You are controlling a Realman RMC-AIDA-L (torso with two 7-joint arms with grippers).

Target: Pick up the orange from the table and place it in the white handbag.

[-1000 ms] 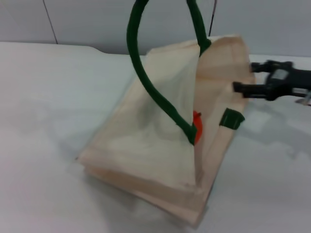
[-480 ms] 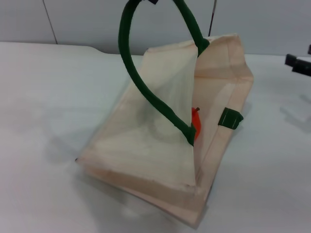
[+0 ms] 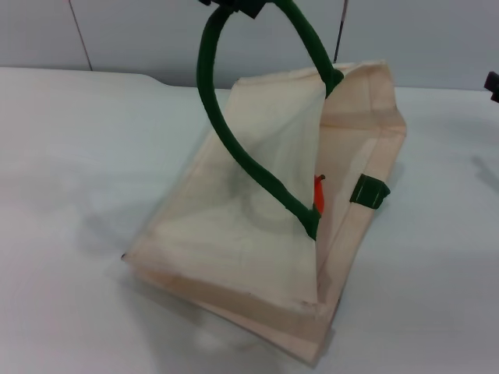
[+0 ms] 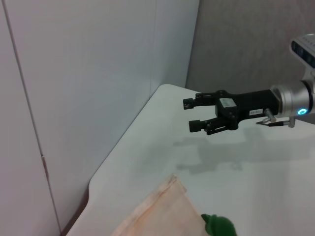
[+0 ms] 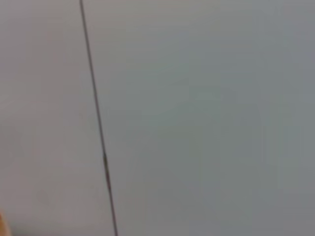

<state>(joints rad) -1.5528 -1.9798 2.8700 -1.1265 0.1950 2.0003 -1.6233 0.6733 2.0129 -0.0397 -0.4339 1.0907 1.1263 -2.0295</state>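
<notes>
Your orange [image 3: 319, 194] is already in the bag [image 3: 257, 234]: just a sliver of it shows in the open mouth, tucked behind the green handle [image 3: 234, 140] that's being held up. So the drop looks done to me, and what's left is letting go cleanly.

The left gripper [image 3: 232, 7] is at the top of that handle, only a dark bit of it showing at the head view's upper edge. You can't tell from here whether its fingers are clamped or loose, though the loop standing up like that suggests it's hanging from them. The right gripper [image 4: 199, 114] is off to the right over bare table [image 3: 70, 156], well apart from the bag, fingers spread with nothing between them.

If I were you, I'd lower the handle slowly rather than just releasing it high. The raised flap is what keeps the mouth open, and the bag lies tilted on its side, so a sudden flop could nudge the orange back toward the opening. Ease down, release once the loop goes slack, then pull straight up and away. Keep the right arm parked.
</notes>
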